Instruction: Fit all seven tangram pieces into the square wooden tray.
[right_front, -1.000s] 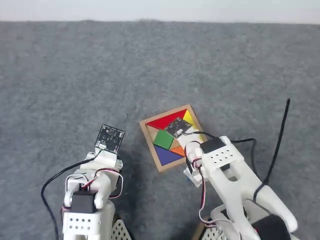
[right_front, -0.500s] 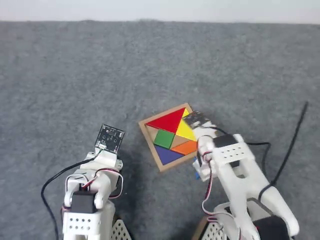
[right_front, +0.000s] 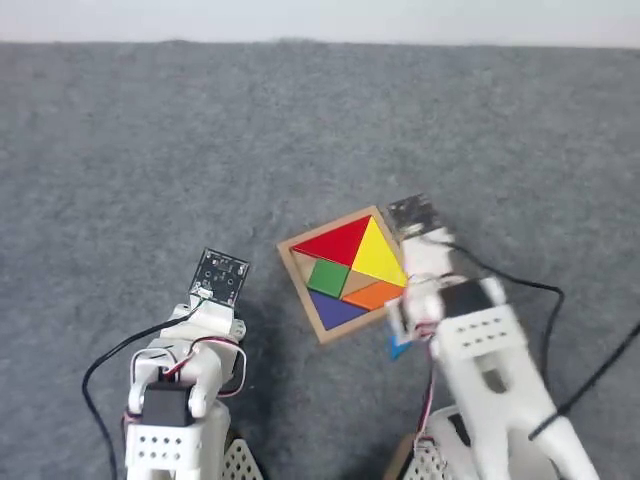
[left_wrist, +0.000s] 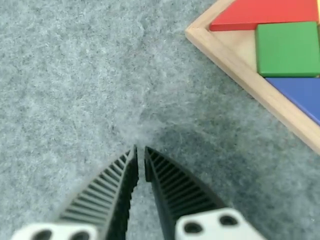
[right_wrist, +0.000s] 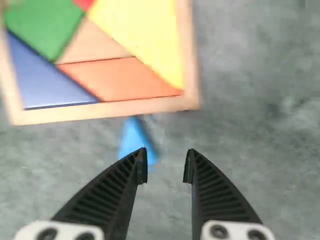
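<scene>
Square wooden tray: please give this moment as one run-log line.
square wooden tray: partly filled | small light-blue piece: on grey carpet beside tray | right gripper: open, near it | left gripper: shut

- Light is soft and even over the grey mat (right_front: 150, 130). It's pretty bright overall and seems to come from overhead.
- Shadows are faint with fuzzy edges. In the high view there's a dim patch on the mat along the lower-left side of the wooden tray (right_front: 303, 293), and a darker smudge sits just ahead of the left gripper (left_wrist: 140, 152).
- The right arm (right_front: 480, 330) is motion-smeared in the high view.
- In the right wrist view the tray and the light blue piece (right_wrist: 132, 137) are blurry, while the right gripper (right_wrist: 165, 161) looks crisp.
</scene>
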